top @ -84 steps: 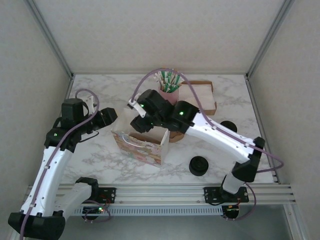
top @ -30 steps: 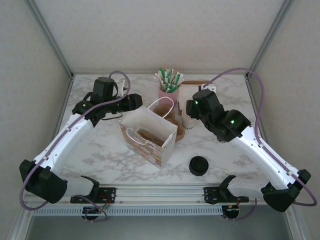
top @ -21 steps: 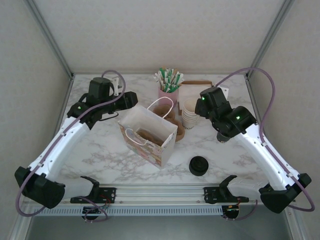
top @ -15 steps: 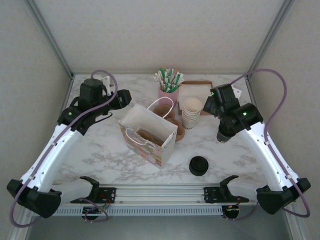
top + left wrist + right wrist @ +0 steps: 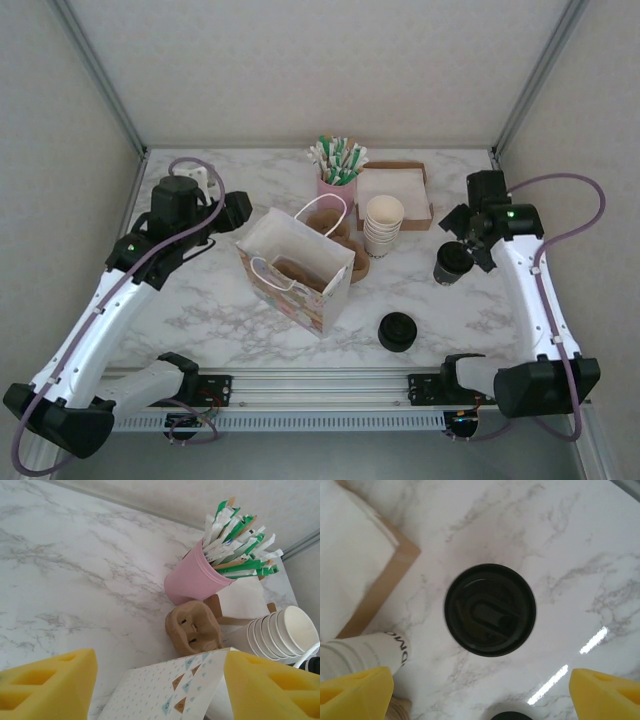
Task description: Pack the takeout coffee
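The takeout coffee (image 5: 452, 262), a dark cup under a black lid (image 5: 490, 610), stands upright on the marble right of the cup stack. My right gripper (image 5: 466, 240) hovers just above it, open. In the right wrist view the lid lies straight below, with the yellow fingertips (image 5: 355, 690) spread wide at the frame's lower corners, touching nothing. The patterned paper bag (image 5: 293, 268) stands open at the table's middle, something brown inside. My left gripper (image 5: 238, 209) hangs open left of the bag's top. Its yellow pads (image 5: 45, 685) flank the bag's edge (image 5: 170, 690) without touching it.
Behind the bag are a pink cup of stirrers (image 5: 338, 172), a brown pulp carrier (image 5: 194, 627), a stack of lidless cups (image 5: 383, 224) and a napkin tray (image 5: 396, 193). A pile of loose black lids (image 5: 397, 331) sits near the front, right of the bag.
Both arms have drawn away from the bag. The right gripper swung right, over the lidded cup, and opened wider. The left gripper pulled back to the left and opened a little.
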Robot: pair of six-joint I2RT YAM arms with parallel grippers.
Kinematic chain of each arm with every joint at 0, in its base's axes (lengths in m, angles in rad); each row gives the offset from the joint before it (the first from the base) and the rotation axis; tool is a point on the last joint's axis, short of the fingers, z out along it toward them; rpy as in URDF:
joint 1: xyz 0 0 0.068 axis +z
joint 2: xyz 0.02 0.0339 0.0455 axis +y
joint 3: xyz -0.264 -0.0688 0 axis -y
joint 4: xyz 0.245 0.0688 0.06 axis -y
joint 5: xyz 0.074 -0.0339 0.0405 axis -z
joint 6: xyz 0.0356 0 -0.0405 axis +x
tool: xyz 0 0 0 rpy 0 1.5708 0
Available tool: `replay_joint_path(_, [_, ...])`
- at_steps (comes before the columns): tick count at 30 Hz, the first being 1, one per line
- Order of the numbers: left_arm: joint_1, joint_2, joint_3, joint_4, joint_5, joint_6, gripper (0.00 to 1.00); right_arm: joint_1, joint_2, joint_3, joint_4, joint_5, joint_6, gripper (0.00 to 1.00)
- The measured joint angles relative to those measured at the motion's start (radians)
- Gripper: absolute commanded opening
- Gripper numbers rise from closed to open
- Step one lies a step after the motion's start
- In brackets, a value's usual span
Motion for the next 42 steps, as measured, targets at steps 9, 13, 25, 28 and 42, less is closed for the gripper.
replay_joint_path(9, [0.0, -0.061, -0.041, 0.0, -0.003, -0.018, 0.69, -0.037, 0.069, -0.04, 0.006, -0.041, -0.013, 0.89])
replay_joint_path(13, [0.0, -0.068, -0.052, 0.0, -0.003, -0.018, 0.7, -0.038, 0.112, -0.046, 0.034, -0.066, -0.092, 0.88])
replay_joint_path(25, [0.0, -0.08, -0.056, 0.0, -0.003, -0.01, 0.71, -0.039, 0.071, -0.048, 0.236, -0.108, -0.505, 0.97])
replay_joint_path(28, [0.0, -0.079, -0.056, 0.001, -0.003, -0.002, 0.71, -0.039, 0.016, -0.051, 0.273, -0.176, -0.669, 0.97])
replay_joint_path(42, [0.0, -0.063, -0.058, 0.008, 0.006, 0.049, 0.73, -0.029, 0.05, -0.112, 0.266, -0.196, -1.153, 0.99])
